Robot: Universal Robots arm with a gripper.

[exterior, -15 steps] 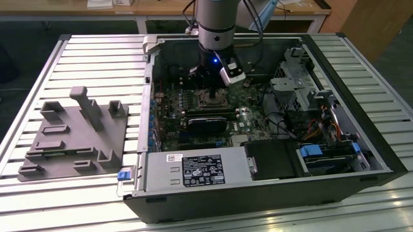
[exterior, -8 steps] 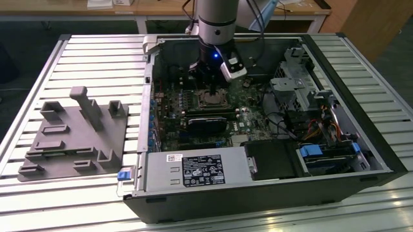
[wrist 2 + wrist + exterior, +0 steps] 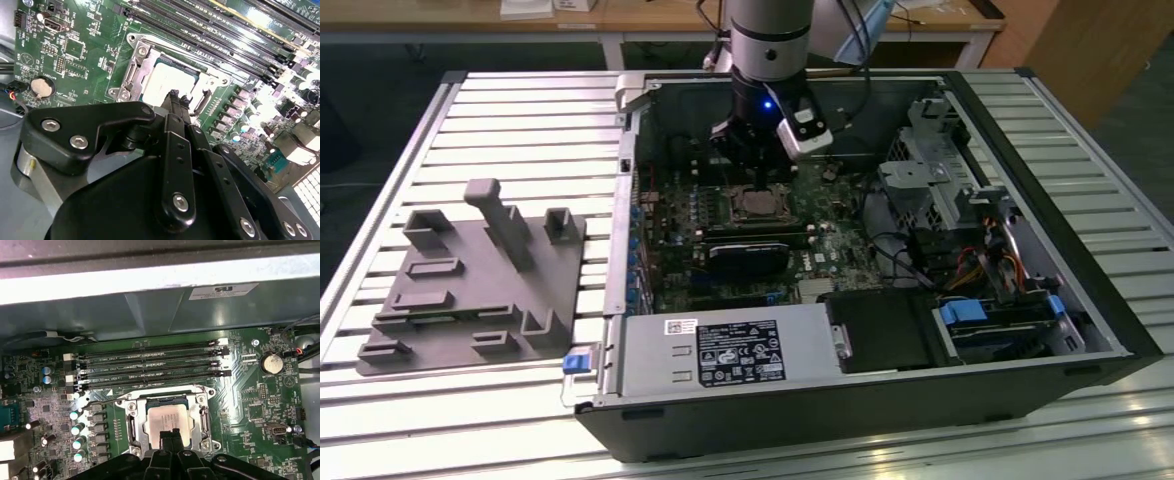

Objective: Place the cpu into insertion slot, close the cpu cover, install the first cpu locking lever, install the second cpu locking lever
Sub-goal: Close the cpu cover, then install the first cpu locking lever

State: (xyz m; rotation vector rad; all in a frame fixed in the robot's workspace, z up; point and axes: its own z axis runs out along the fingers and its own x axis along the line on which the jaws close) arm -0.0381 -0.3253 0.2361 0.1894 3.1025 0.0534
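Note:
The cpu (image 3: pixel 167 416), a square chip with a silvery top, lies in the insertion slot (image 3: pixel 125 401) on the green motherboard. The cpu cover (image 3: pixel 150 399), a silvery metal frame, lies flat around it. The same chip (image 3: pixel 167 80) and frame (image 3: pixel 142 65) appear in the second wrist view. My gripper (image 3: pixel 170 436) hangs just above one edge of the chip with its black fingers pressed together and nothing between them. In the exterior view the gripper (image 3: pixel 758 180) stands upright over the socket (image 3: pixel 754 206) inside the open computer case. I cannot make out the locking levers' position.
Long black memory slots (image 3: pixel 150 365) run beside the socket, and a coin battery (image 3: pixel 270 362) sits further off. A black graphics card (image 3: pixel 747 255), the power supply box (image 3: pixel 727 352) and a drive cage (image 3: pixel 927 170) crowd the case. A grey fixture (image 3: pixel 474 280) lies at the exterior view's left.

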